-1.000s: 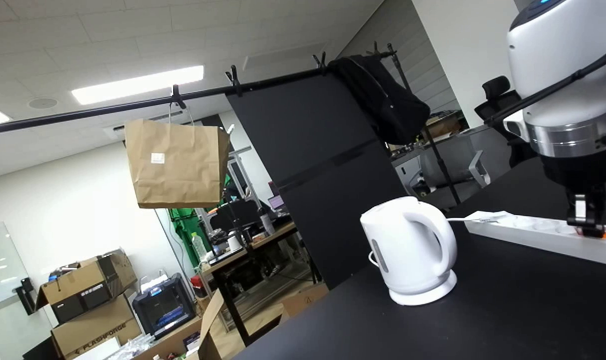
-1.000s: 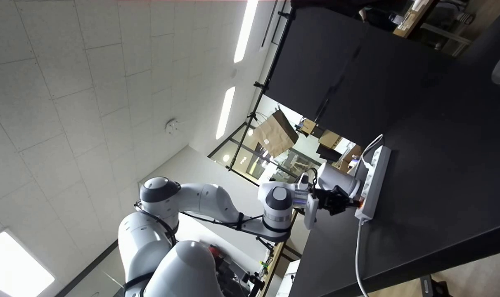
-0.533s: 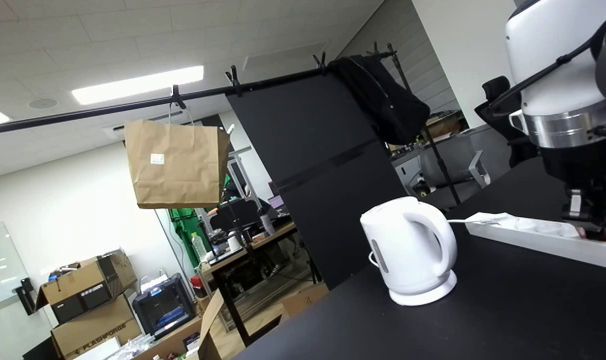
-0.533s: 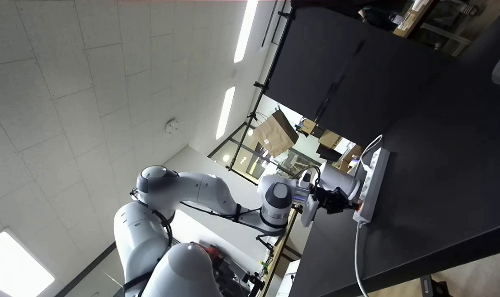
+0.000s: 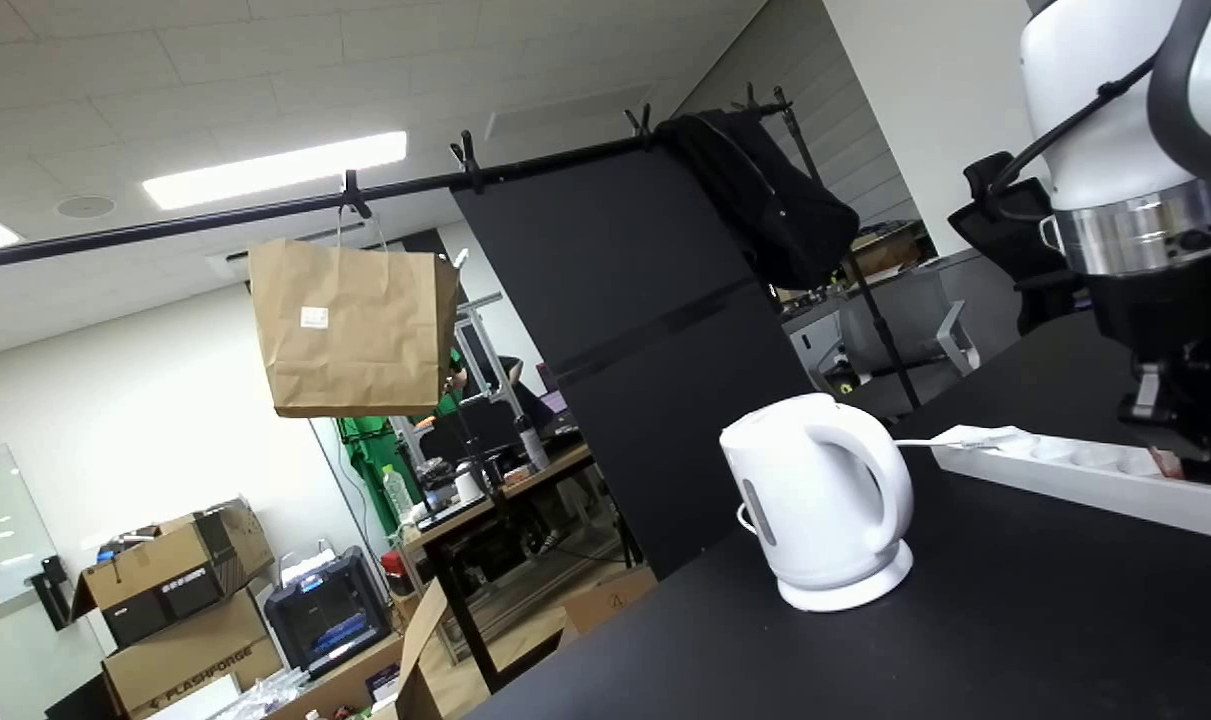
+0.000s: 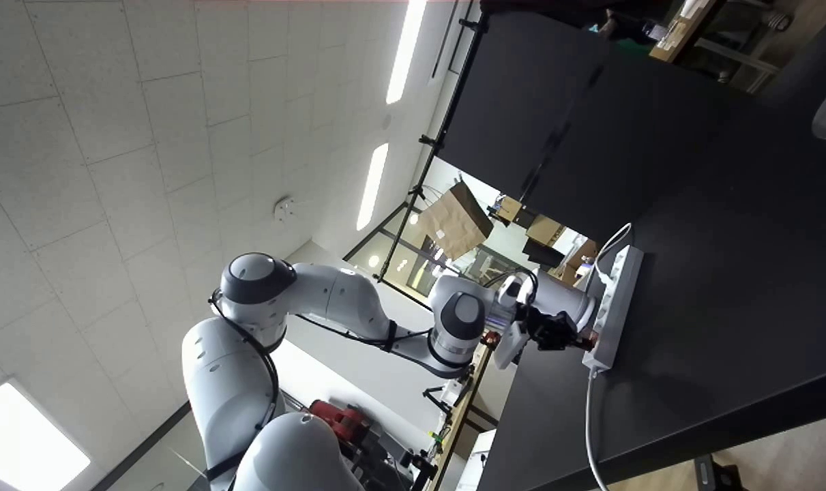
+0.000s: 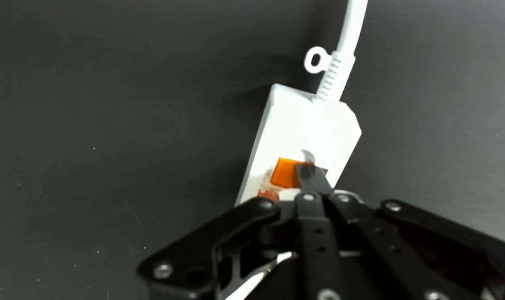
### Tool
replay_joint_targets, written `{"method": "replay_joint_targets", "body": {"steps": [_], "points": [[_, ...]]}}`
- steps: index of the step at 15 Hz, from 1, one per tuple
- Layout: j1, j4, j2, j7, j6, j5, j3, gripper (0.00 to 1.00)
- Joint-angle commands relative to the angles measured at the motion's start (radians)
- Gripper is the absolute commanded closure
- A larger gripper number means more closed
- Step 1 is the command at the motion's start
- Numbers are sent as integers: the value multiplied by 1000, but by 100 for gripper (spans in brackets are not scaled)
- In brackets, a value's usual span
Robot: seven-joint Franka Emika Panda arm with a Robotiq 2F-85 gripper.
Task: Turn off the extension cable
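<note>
The extension cable is a long flat white power strip on the black table, seen in both exterior views [image 5: 1055,478] [image 6: 621,293] and at its cord end in the wrist view [image 7: 310,129]. Its orange switch [image 7: 285,173] shows beside my fingertips. The white cord [image 7: 352,29] leaves that end. My gripper [image 7: 312,177] is shut with nothing between its fingers. Its tips lie over the right part of the switch and hide it; they seem to touch it. In both exterior views the gripper [image 5: 1205,468] [image 6: 588,342] points down onto the strip's switch end, tilted.
A white kettle [image 5: 815,500] stands on the table near the strip's far end, also seen behind the gripper in an exterior view [image 6: 552,296]. A white plug [image 6: 605,275] with a cord sits at that end. The table's front edge [image 6: 726,426] runs past the cord.
The wrist has tilted and the gripper tips have shifted slightly along the strip toward its cord end. The strip has slid slightly. The switch's bright orange looks dimmer in an exterior view.
</note>
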Motion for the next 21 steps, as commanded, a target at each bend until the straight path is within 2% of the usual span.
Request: {"method": "replay_joint_targets", "body": {"steps": [1, 11, 17, 21], "points": [[-55, -7, -8, 41, -26, -6, 55, 100], [-186, 33, 31, 17, -81, 11, 150, 100], [-131, 69, 76, 62, -119, -47, 81, 100], [-143, 67, 37, 54, -138, -36, 108, 100]]}}
